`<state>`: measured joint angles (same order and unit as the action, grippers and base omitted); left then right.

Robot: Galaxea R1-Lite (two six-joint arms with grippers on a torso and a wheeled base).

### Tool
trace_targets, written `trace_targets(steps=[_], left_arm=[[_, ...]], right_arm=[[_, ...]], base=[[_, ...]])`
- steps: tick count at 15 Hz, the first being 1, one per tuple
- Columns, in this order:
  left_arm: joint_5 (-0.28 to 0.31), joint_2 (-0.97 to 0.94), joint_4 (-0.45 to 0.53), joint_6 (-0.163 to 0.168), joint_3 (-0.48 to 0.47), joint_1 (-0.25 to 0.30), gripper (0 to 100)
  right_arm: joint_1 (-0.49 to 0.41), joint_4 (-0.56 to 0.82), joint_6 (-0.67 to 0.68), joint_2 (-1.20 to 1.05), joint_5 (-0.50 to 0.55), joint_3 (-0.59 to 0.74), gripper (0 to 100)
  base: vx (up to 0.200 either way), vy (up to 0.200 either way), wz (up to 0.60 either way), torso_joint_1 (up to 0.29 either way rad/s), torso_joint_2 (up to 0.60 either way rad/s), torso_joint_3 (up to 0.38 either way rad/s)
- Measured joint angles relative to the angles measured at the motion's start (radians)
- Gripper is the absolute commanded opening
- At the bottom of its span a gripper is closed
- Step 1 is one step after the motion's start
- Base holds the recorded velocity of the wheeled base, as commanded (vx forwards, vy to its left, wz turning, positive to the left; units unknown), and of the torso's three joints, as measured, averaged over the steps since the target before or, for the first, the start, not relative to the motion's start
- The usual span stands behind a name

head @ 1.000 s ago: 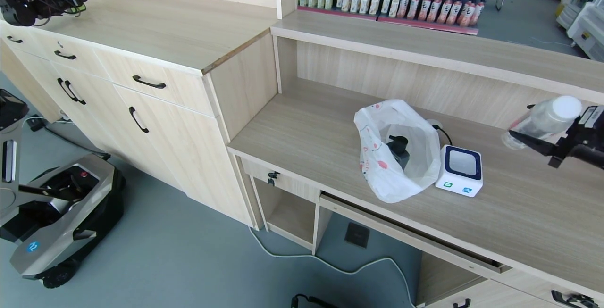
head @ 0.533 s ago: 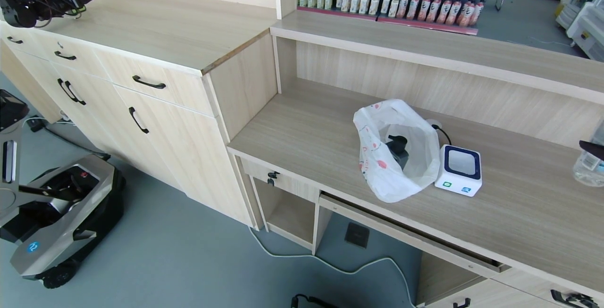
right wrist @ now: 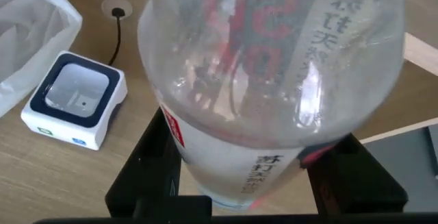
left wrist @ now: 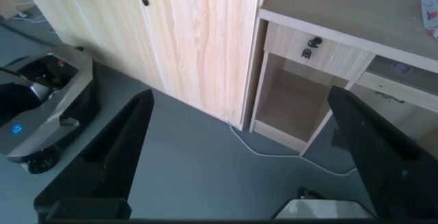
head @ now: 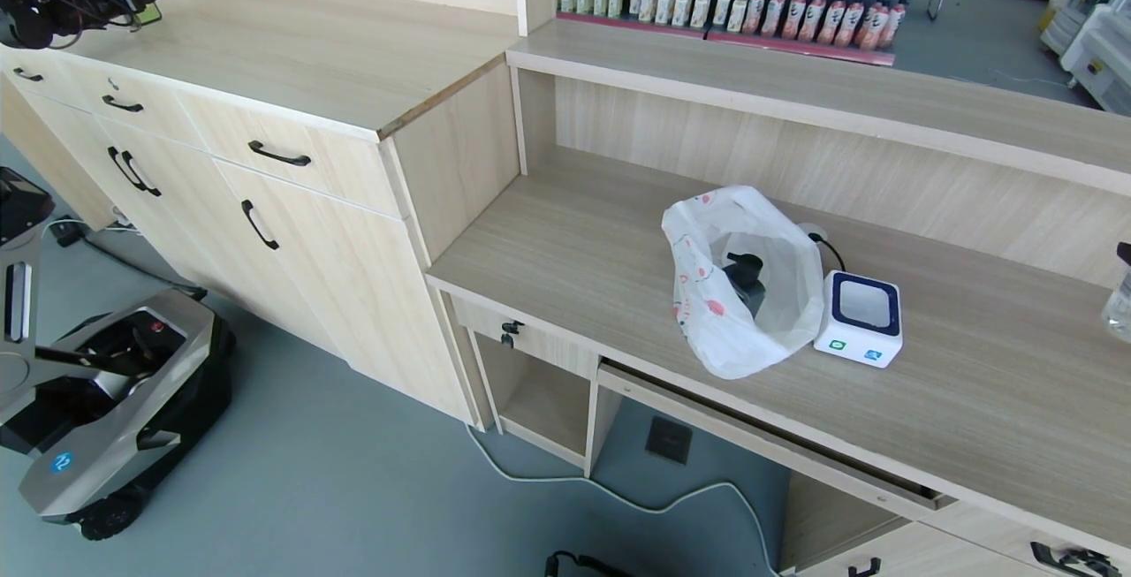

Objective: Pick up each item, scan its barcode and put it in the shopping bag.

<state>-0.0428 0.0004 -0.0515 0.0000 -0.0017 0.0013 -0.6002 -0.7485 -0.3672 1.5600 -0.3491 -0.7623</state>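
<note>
One dark item (head: 747, 281) inside shopping bag (head: 698, 312).

Light-wood counter (head: 972, 383), with a raised ledge (head: 795, 87) behind it. On its left stands a taller cabinet (head: 309, 47) with black handles (head: 278, 154) on drawers and doors. 1 open cubby (head: 539, 400) sits under the counter edge, below a drawer lock (head: 511, 330). A white cable (head: 618, 493) runs over the grey floor near a dark floor socket (head: 669, 440). In the background is 1 shelf row of bottles (head: 724, 10).

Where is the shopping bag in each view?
Head: bag on the counter, beside the scanner.
Left wrist: a sliver of bag on the counter, above the keyed drawer.
Right wrist: bag beside the scanner, beyond the held bottle.
Shared landmark: the counter.
</note>
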Motion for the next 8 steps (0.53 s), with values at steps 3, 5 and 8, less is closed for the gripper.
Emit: trace_targets(steps=[3, 5, 8], left_arm=[[0.000, 0.000, 0.000, 0.000, 0.000, -0.001, 100], [0.000, 0.000, 0.000, 0.000, 0.000, 0.000, 100], [0.000, 0.000, 0.000, 0.000, 0.000, 0.000, 100]], right_arm=[[0.060, -0.121, 0.000, 0.019, 0.021, 0.004, 0], [0.115, -0.186, 0.001, 0.039, 0.021, 0.001, 0], [0.221, -0.394, 0.005, 0.111, 0.042, -0.005, 0]], base=[[0.000, 0.000, 0.00, 0.000, 0.00, 0.000], [0.000, 0.000, 0.30, 0.001, 0.00, 0.001], [0.000, 0.000, 0.60, -0.001, 0.01, 0.004]])
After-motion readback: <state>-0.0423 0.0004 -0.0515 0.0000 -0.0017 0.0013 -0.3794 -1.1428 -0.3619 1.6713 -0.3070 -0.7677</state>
